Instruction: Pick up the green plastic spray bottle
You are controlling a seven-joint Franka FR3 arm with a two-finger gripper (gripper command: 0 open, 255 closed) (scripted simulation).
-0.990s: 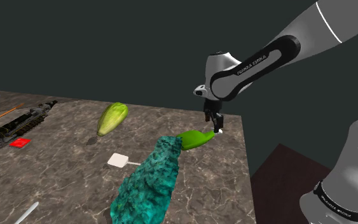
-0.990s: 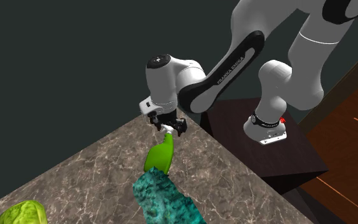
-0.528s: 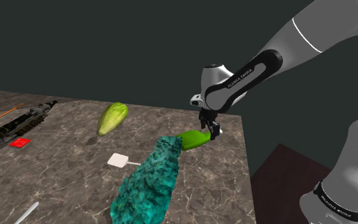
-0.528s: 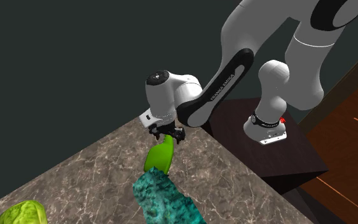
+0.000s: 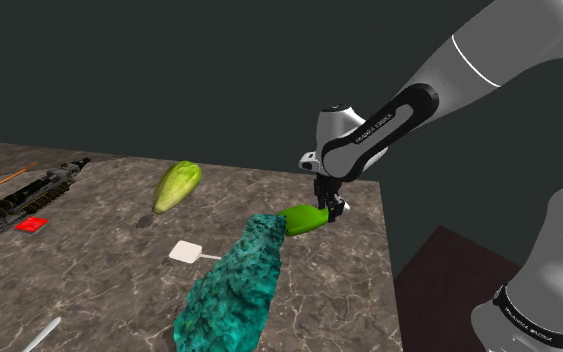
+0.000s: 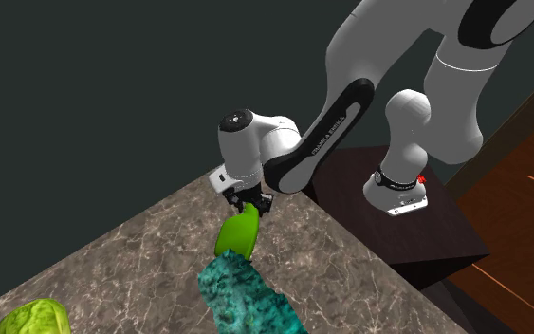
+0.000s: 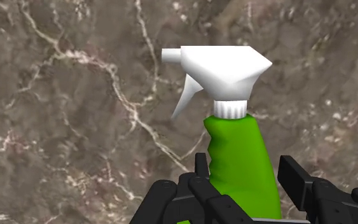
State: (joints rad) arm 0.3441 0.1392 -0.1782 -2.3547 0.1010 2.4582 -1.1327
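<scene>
Directly beneath the claw [image 5: 331,205], the green spray bottle [image 5: 306,218] lies on its side on the brown marbled table [image 5: 99,240], close to the table's corner. The white Franka arm [image 5: 439,80] descends steeply to this corner, and the claw points down at the bottle [image 6: 239,232].

In the wrist view the claw [image 7: 247,168] is open and straddles the bottle's green body [image 7: 244,146]. One black finger [image 7: 201,167] stands against one flank of the body. The other finger [image 7: 293,172] stands just off the opposite flank, with a strip of table [image 7: 63,95] visible between them, so the bottle is bracketed but not clasped. Beyond the fingertips the body narrows to a ribbed white collar and the white trigger head [image 7: 225,70], whose nozzle and lever point sideways along the claw's line of closing.

In the second exterior view the claw [image 6: 252,202] meets the head end of the bottle, and the base end points away from it toward a long, rough teal object [image 6: 246,294]. In the shoulder view the teal object [image 5: 231,285] begins at the bottle's base; whether the two touch cannot be told.

Farther from the claw, past the teal object, lie a small flat white utensil [image 5: 186,251] and a pale yellow-green leafy vegetable [image 5: 177,185]. Well apart from the claw, at the table's opposite end, lie a dark power tool [image 5: 29,190] and a small red item [image 5: 32,224]. The arm's dark stand [image 6: 416,228] sits just off the corner of the table [image 6: 141,256].
</scene>
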